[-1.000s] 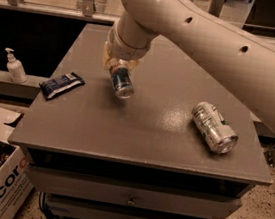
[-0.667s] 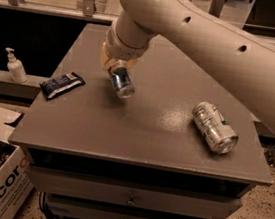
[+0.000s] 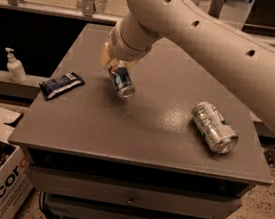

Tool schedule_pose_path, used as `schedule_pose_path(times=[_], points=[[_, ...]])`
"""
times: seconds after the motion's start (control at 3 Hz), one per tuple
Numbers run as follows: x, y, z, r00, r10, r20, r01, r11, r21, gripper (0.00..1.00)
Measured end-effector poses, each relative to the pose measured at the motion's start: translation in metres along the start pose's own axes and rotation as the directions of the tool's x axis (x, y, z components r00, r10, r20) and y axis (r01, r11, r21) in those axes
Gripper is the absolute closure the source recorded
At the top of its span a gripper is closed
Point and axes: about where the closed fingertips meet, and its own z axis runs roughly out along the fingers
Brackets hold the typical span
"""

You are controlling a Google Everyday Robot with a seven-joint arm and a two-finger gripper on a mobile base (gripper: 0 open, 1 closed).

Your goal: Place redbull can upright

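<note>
Item: redbull can (image 3: 121, 80), slim smooth metal; we judge it light, slippery, easily dented. The hand (image 3: 113, 69) is closed round its far end, tilted over the table (image 3: 140, 127); mid-body holds surer.

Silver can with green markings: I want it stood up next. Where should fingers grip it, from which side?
Probably its mid-body, from above, closing across the curved sides: the silver can lies on its side, one end facing the camera. The gripper, left of it in view, holds the redbull can tilted.
</note>
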Motion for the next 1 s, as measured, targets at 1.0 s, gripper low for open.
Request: schedule_pose_path(times=[1.0], points=[[0.019,0.029,-0.003,0.938,-0.042,-0.345,0.128,0.9649,0.230,1.00]])
